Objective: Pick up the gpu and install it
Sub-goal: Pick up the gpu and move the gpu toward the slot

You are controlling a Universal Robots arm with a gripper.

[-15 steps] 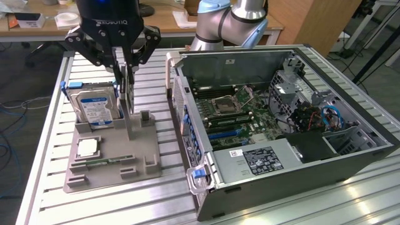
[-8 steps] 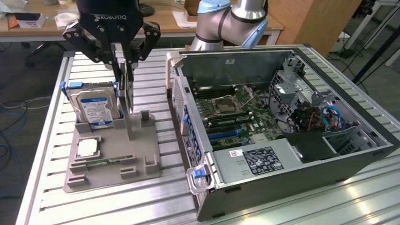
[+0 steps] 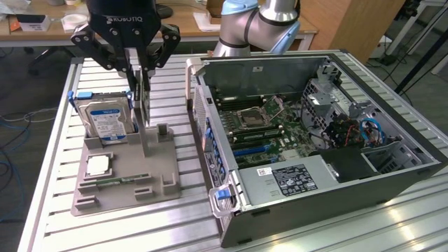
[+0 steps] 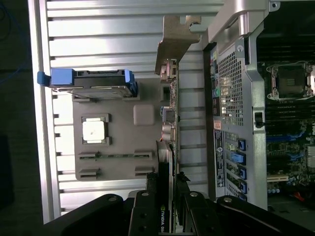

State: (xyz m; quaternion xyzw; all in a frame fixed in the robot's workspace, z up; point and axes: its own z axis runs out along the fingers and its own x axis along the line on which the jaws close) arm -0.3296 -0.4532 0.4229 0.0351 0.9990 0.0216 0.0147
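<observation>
Hanging over the grey tray [image 3: 161,163], the gripper [image 3: 142,79] has its fingers pinched narrow on the top edge of the gpu [image 3: 145,113], one finger on each face of the card. The gpu stands upright and edge-on, just beside the hard drive [image 3: 105,118] that stands in its slot at the tray's far end. The card's bottom edge has cleared the tray.

The wrist view looks straight down the card: the gpu [image 4: 173,113] runs as a thin line away from the gripper [image 4: 171,177], with its silver bracket [image 4: 174,39] at the far end. It sits over the tray [image 4: 123,137].

A square chip [image 3: 98,166] lies flat and a memory stick [image 3: 123,180] stands on its edge in the tray's near half. On the exterior view's right the case [image 3: 392,178] lies on its side on the slatted table [image 3: 126,231], open, with the motherboard [image 3: 273,131] facing up.
</observation>
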